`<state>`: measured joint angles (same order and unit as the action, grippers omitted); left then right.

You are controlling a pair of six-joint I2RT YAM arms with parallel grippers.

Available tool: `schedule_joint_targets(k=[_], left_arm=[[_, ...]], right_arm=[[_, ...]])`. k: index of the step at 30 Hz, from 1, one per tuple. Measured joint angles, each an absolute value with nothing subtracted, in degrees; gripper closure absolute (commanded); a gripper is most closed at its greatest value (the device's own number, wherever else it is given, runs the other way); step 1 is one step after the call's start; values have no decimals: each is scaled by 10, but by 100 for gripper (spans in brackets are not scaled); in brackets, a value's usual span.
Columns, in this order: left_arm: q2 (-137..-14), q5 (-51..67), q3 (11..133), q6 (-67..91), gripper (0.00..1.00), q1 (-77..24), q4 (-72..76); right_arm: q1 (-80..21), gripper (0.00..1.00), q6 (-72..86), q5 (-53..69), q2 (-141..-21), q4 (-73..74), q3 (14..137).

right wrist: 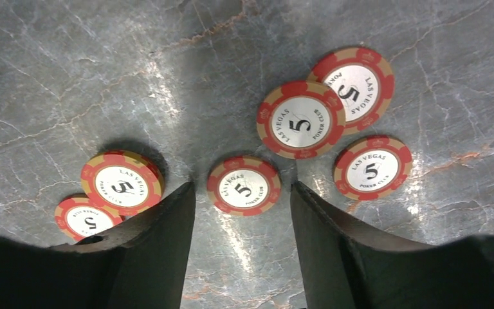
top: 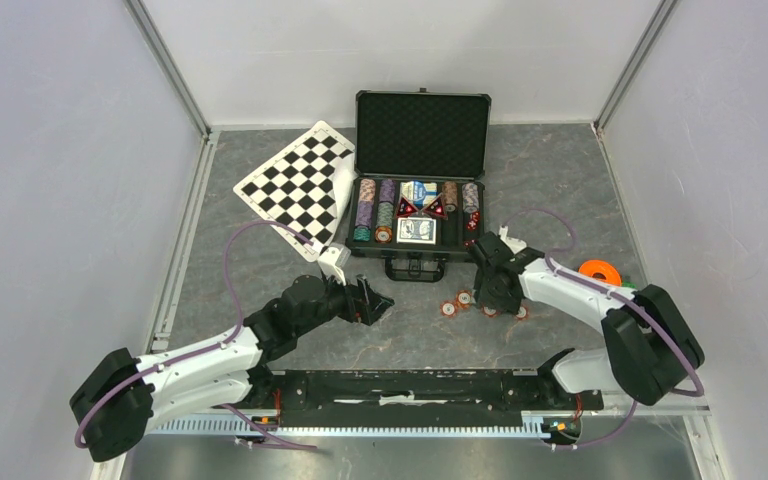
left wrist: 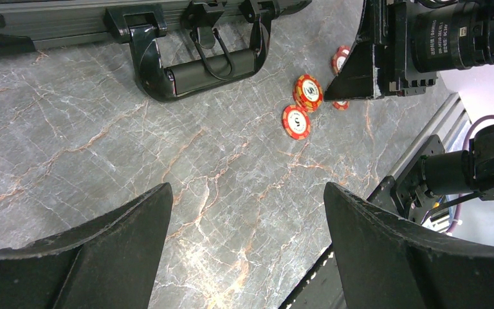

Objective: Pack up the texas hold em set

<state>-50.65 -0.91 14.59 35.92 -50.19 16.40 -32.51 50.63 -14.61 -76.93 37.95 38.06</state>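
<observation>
Six red chips (right wrist: 302,118) lie on the table (top: 420,340) just in front of the open case (top: 421,135). The right jaws stand apart, straddling one chip without gripping it. The left jaws gape wide and empty nearby.

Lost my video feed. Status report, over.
Left hand open, empty. Right hand open over one red 5 chip; five more chips loose on table. Case open, nothing blocking.
</observation>
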Motion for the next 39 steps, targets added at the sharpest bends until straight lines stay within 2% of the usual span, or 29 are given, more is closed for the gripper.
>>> schedule_joint_targets(k=[3,5,10,19,34,39], left_arm=[[-507,-9,146,359,7,-502,164],[-507,-9,146,359,7,-502,164],[-508,-8,146,359,7,-502,164],[-515,4,146,359,7,-502,167],[-520,6,146,359,7,-502,169],[-520,6,146,359,7,-502,168]], right_arm=[[-325,50,504,-144,-779,375,387],[-325,62,503,-140,-783,373,389],[-325,69,501,-141,-780,375,391],[-325,68,496,-157,-759,426,425],[-333,67,484,-137,-786,411,478],[-339,56,484,-133,-801,410,479]])
